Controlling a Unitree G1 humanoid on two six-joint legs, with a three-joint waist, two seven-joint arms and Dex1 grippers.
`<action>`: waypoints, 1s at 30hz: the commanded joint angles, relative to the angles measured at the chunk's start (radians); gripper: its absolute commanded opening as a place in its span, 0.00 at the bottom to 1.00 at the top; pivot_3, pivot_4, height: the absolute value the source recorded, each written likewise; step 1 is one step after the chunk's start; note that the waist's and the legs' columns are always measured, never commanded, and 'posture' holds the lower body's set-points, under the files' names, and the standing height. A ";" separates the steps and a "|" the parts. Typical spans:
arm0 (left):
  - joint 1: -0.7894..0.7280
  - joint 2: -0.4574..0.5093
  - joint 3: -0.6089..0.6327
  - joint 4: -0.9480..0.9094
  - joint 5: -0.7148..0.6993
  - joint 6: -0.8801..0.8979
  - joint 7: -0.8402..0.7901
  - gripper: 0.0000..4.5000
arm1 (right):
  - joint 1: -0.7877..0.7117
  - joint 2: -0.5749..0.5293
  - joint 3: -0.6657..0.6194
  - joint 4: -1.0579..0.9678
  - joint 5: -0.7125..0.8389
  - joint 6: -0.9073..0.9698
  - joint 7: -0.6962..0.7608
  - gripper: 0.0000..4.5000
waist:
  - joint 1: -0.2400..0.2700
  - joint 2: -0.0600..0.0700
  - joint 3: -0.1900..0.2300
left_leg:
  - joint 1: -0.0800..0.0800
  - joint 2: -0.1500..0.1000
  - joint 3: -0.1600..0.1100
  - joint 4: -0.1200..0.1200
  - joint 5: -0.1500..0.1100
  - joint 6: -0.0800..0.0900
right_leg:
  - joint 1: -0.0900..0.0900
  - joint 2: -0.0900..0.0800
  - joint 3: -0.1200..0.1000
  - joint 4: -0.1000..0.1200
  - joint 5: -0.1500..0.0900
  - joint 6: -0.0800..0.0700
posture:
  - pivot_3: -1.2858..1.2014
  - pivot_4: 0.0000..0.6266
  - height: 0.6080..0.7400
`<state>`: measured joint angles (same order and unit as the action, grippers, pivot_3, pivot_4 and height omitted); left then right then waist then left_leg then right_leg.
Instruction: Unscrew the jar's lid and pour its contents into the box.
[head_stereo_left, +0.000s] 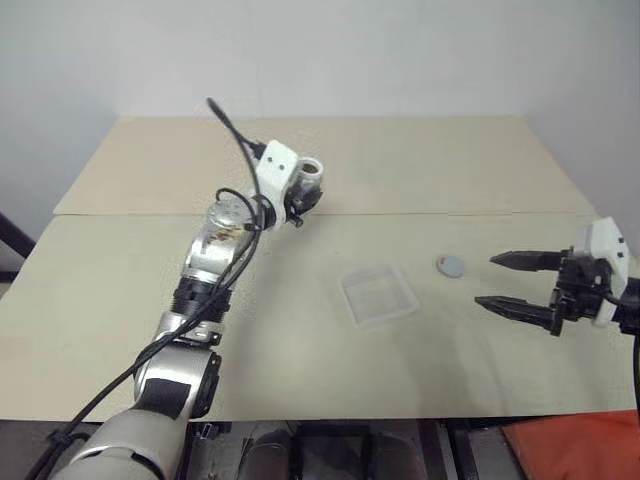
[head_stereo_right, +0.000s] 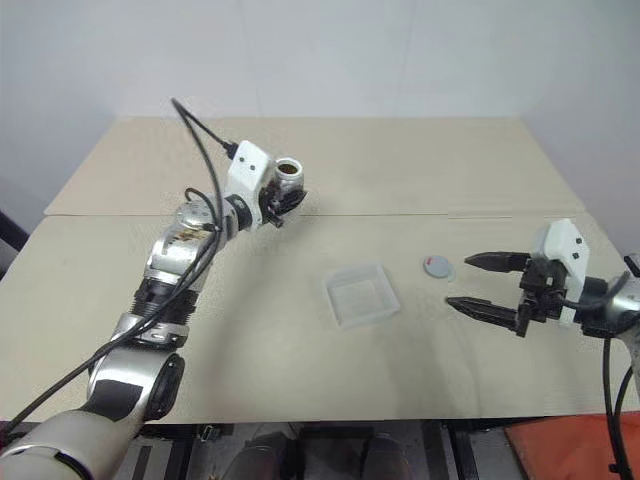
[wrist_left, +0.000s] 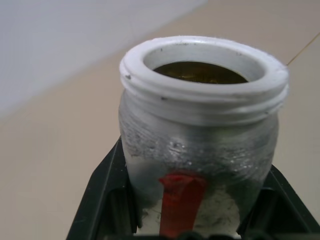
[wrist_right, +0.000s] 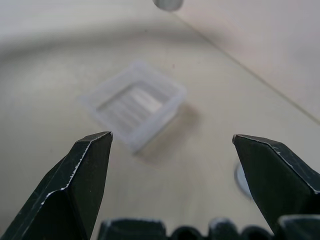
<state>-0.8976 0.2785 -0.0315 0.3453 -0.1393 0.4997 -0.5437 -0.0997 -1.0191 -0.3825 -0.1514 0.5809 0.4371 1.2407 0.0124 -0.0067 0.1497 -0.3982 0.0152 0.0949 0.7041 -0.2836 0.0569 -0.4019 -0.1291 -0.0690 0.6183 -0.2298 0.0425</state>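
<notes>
Left gripper (head_stereo_left: 303, 196) clamps the open jar in the air; right gripper (head_stereo_right: 480, 283) hangs spread and empty beside the lid.

The left gripper's two black fingers (wrist_left: 107, 200) are pinched on the lower body of the small silvery-white cylindrical jar (wrist_left: 200, 150) with a vertical red stripe label, held upright well above the beige cardboard-covered table (head_stereo_left: 400, 160), its white threaded mouth uncovered and brown contents (wrist_left: 200, 72) visible inside. The right gripper's black fingers (wrist_right: 85, 175) stand wide apart with nothing between them, pointing across the table toward the robot's left. The small flat round grey lid (head_stereo_left: 450, 266) lies on the table just ahead of those fingertips. The shallow square clear-plastic box (head_stereo_left: 378, 294) with rounded corners sits on the table near the lid, on the left-arm side of it, between the two grippers, and looks empty.
</notes>
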 joint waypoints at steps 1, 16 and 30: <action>0.046 -0.018 0.052 -0.068 -0.055 0.013 0.015 0.43 | 0.022 -0.018 -0.072 -0.029 0.024 -0.004 0.014 0.99 | -0.001 0.000 0.000 | 0.000 0.000 0.000 0.000 0.000 0.000 | 0.000 0.000 0.000 0.000 0.000 0.000 | 0.52 0.24 1.00; 0.013 0.082 -0.214 0.006 0.285 -0.453 0.073 0.43 | 0.067 -0.004 -0.092 -0.099 0.035 0.011 -0.056 0.99 | 0.009 0.000 0.000 | 0.002 -0.001 0.000 -0.001 0.000 0.000 | 0.002 0.000 0.001 -0.001 0.000 0.000 | 0.52 0.24 1.00; -0.448 0.201 -0.951 0.230 1.500 -1.096 0.784 0.43 | -0.024 0.026 -0.025 -0.118 0.038 0.021 -0.105 0.99 | 0.031 0.000 0.000 | -0.001 -0.003 0.001 -0.005 -0.001 0.002 | 0.001 0.000 0.000 -0.009 0.002 0.001 | 0.52 0.24 1.00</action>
<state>-1.3216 0.4834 -0.9753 0.6161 1.2935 -0.6263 0.1992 -0.1044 -0.9934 -0.3933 -0.2401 0.6043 0.4516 1.1486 0.0431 -0.0068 0.1498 -0.4016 0.0128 0.0970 0.6992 -0.2846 0.0588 -0.4041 -0.1295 -0.0687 0.6111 -0.2282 0.0435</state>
